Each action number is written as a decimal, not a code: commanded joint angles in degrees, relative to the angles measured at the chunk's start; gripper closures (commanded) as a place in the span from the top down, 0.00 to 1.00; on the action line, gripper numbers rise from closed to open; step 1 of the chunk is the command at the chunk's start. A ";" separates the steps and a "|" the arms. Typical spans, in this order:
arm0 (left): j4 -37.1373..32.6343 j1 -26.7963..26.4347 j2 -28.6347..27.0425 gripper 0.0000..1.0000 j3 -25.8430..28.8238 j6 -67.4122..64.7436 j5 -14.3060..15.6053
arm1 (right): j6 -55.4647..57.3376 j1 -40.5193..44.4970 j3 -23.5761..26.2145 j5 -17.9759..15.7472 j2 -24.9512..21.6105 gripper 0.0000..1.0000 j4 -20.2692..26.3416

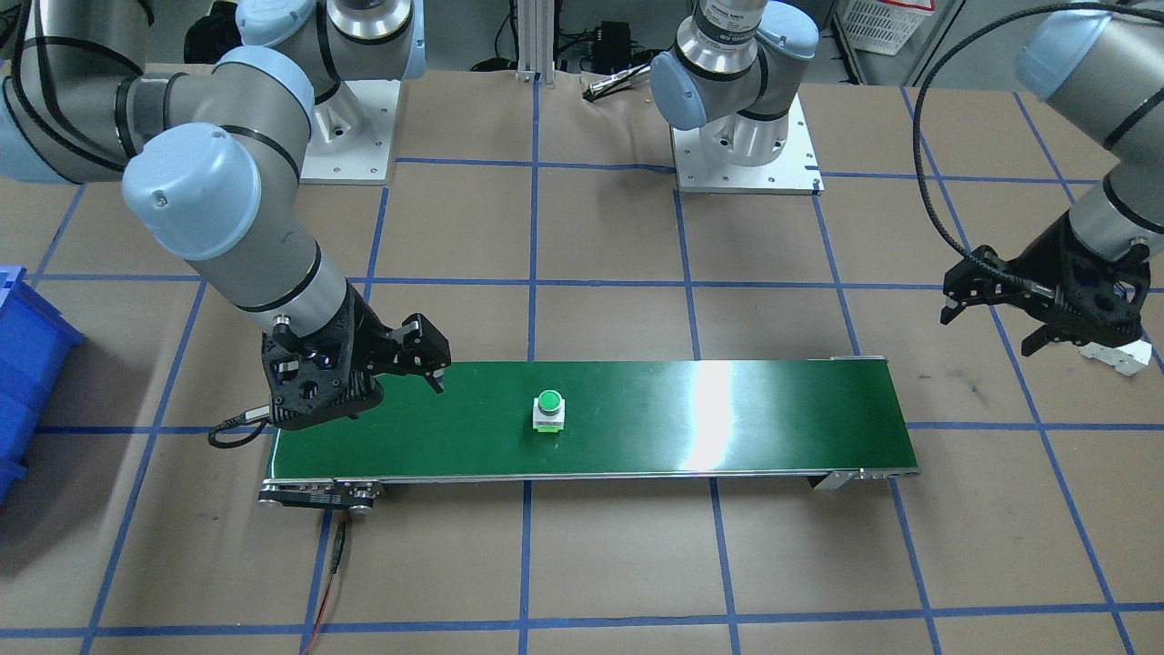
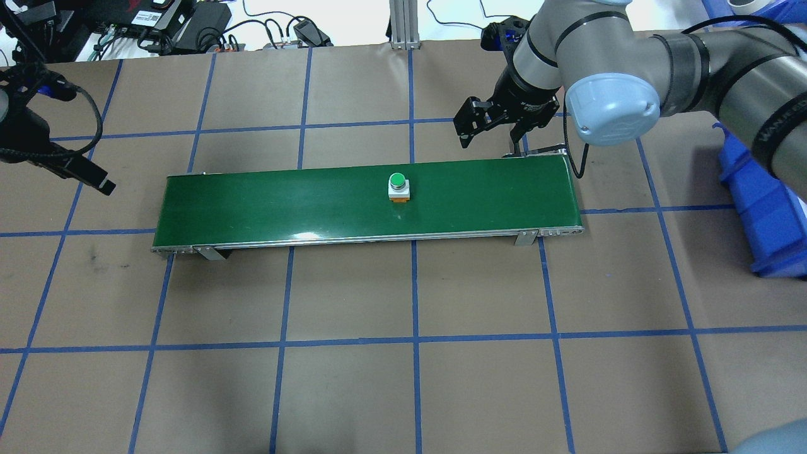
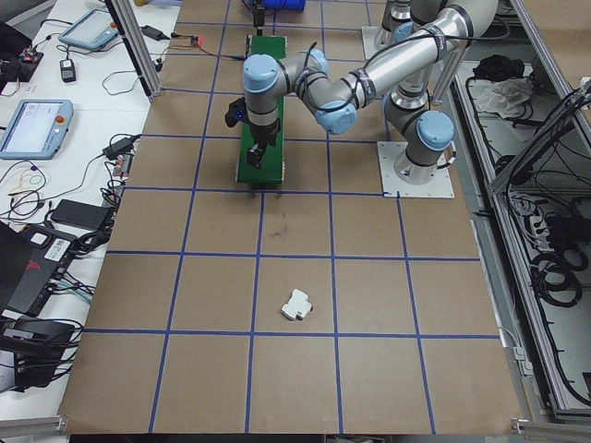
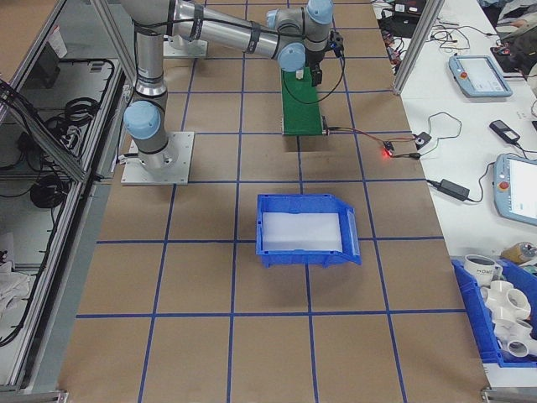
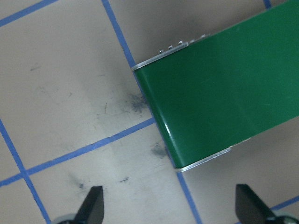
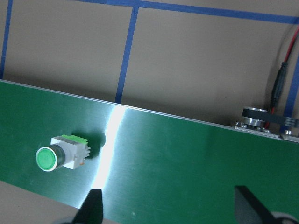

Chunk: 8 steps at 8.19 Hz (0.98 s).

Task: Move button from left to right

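Green belt [image 2: 315, 205]: button [image 2: 398, 186] mid-belt, alone; blue bin [image 2: 766, 208] off right end.

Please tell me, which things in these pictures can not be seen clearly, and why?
- Button: in both side views it cannot be made out; far and small, with the arms in front of the belt.
- Left hand: in the overhead view the left edge cuts it off.
- Blue bin: picture edges cut it in front and overhead views.
- Left wrist view: only the belt's end shows; no button.
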 commanded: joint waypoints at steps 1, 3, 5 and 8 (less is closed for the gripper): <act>-7.96 -8.93 0.19 1.00 8.53 -24.77 -1.37 | 2.04 0.00 0.00 2.28 1.41 1.00 -0.14; -12.37 -17.01 -1.83 1.00 16.81 -42.31 -1.02 | 2.75 0.00 0.00 2.20 2.89 0.99 -1.01; -15.03 -26.94 -1.13 1.00 17.46 -57.45 -0.23 | 3.01 0.00 0.09 0.80 5.71 1.00 -1.90; -14.07 -30.15 0.01 1.00 17.29 -58.05 3.02 | 3.45 0.00 2.28 -5.88 6.42 1.00 -0.23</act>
